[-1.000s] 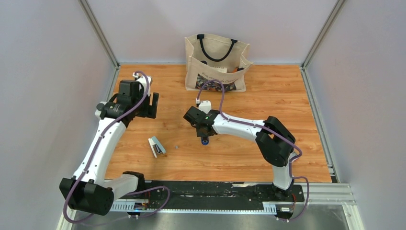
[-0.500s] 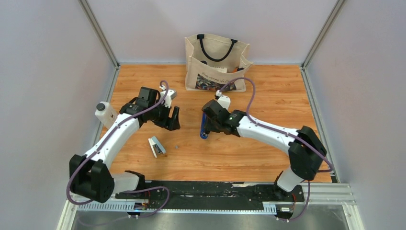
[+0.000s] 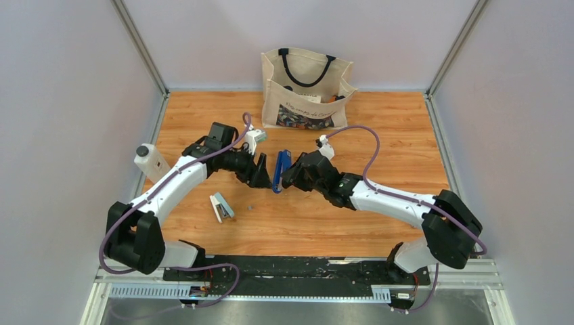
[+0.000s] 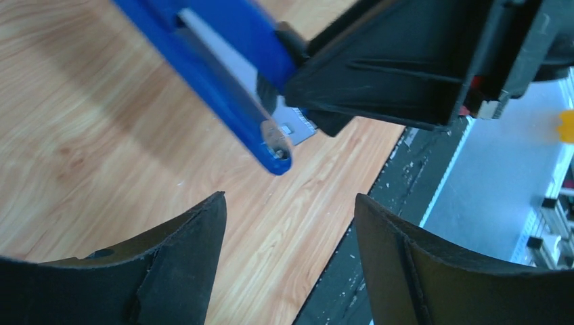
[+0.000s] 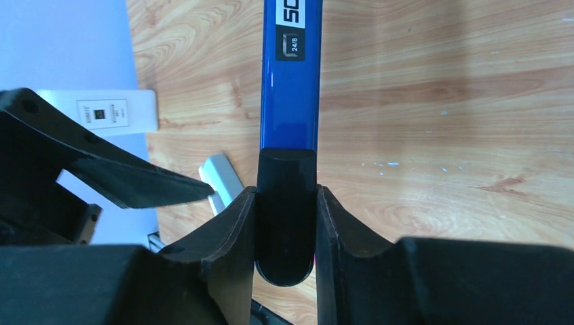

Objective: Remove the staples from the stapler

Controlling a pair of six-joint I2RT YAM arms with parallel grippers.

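Observation:
My right gripper (image 5: 285, 191) is shut on the black end of the blue stapler (image 5: 290, 88) and holds it above the wood, long axis pointing away from the fingers. From above, the stapler (image 3: 279, 169) hangs between the two grippers at mid-table. The left gripper (image 3: 262, 177) stands open just left of it, nothing between its fingers. In the left wrist view the stapler's (image 4: 223, 74) free tip hovers a little beyond that open gripper (image 4: 290, 198), apart from both fingers. A tiny grey speck (image 3: 250, 207) lies on the wood, too small to identify. No staples can be made out.
A small white and pale-blue stapler (image 3: 220, 206) lies on the wood near the left arm. A white block with a black cap (image 3: 148, 160) stands at the left edge. A beige tote bag (image 3: 306, 91) stands against the back wall.
The left arm has swung toward the table's middle. The right gripper lifted the stapler, turning it; the open left gripper came from the back left to beside it.

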